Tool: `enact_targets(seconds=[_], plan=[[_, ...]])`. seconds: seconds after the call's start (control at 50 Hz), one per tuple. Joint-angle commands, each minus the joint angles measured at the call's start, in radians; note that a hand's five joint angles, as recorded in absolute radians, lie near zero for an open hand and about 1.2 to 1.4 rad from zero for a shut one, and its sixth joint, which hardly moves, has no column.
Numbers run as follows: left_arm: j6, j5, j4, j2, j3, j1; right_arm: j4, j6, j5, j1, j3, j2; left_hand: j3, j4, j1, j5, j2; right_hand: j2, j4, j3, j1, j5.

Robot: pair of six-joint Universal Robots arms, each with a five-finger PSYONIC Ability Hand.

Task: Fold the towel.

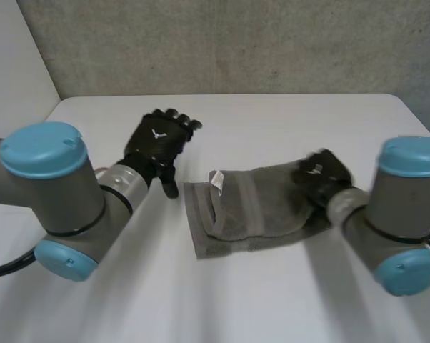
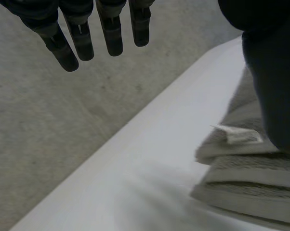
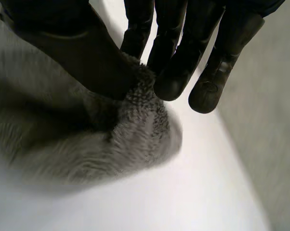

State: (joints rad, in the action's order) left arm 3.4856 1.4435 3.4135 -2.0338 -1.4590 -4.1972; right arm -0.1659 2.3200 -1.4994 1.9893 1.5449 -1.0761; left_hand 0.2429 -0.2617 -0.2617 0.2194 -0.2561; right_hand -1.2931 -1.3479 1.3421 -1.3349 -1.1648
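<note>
Grey terry towel (image 1: 254, 211), doubled over, lies on the white table (image 1: 286, 118); right hand (image 1: 322, 175) pinches one end, left hand (image 1: 158, 143) is free.
Right thumb and fingers (image 3: 171, 72) close on a bunched fold of the towel's edge, with cloth squeezed between them. Left fingers (image 2: 111, 36) are straight and spread, holding nothing, off the cloth near its other end, with the white label (image 1: 216, 180) nearest them. Likely soft, light, limp and not fragile, and the pile should grip well. Layers may slide and sag, so take corners or an edge through all layers, one hand at each end.
</note>
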Motion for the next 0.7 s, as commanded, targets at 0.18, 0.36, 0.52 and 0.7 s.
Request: enact_targets(seconds=[0.18,0.36,0.52,0.7], plan=[[-0.005,0.0,-0.005,0.118,-0.023,-0.115,-0.072,-0.246,0.174,0.444,-0.141,0.176,-0.065,0.083,0.083,-0.216,0.078,-0.103,-0.048,0.054,-0.061,-0.057],[-0.005,-0.006,0.003,0.121,-0.05,-0.118,-0.058,-0.173,0.199,0.431,-0.092,0.148,-0.065,0.083,0.083,-0.216,0.078,0.248,0.302,-0.297,0.289,0.294],[-0.039,-0.003,0.007,0.113,-0.032,-0.093,-0.047,0.077,0.174,0.32,-0.034,-0.01,-0.065,0.083,0.083,-0.216,0.078,1.119,1.173,-1.168,1.16,1.165],[-0.203,-0.002,0.02,0.095,-0.006,-0.061,-0.011,0.371,0.162,0.192,0.024,-0.131,-0.065,0.083,0.083,-0.216,0.078,1.119,1.173,-1.168,1.16,1.165]])
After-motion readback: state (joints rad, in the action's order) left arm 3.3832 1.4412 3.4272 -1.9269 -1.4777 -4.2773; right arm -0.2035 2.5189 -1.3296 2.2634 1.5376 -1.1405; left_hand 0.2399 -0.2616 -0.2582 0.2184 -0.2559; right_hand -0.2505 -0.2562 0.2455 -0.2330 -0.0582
